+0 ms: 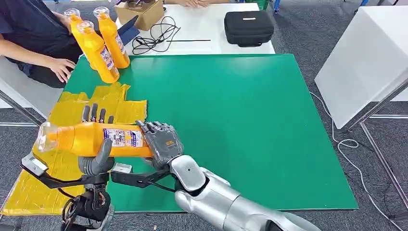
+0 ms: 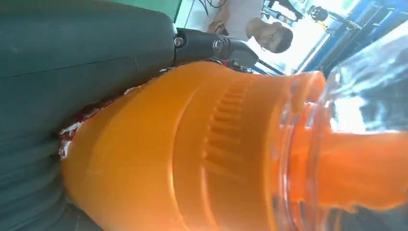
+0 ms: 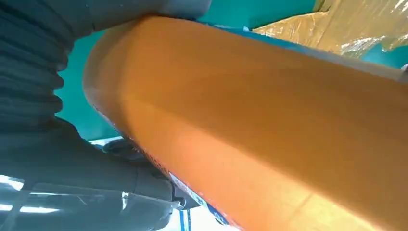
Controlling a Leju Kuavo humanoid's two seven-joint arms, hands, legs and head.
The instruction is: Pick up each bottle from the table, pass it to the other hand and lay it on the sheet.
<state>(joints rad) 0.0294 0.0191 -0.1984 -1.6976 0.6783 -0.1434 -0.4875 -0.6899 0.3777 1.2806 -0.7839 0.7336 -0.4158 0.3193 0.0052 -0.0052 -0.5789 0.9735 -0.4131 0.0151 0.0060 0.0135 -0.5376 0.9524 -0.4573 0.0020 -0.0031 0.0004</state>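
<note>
Handover under way: so far only your right hand [image 1: 161, 140] grips the orange bottle [image 1: 103, 139] at seven o'clock; release early and it rolls off the yellow sheet [image 1: 33, 192].

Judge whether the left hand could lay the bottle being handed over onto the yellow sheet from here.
Probably yes. The left hand, not yet closed, is around the bottle lying sideways right above the yellow sheet, with nothing between. But the right hand grips the bottle's base end and would have to let go.
</note>
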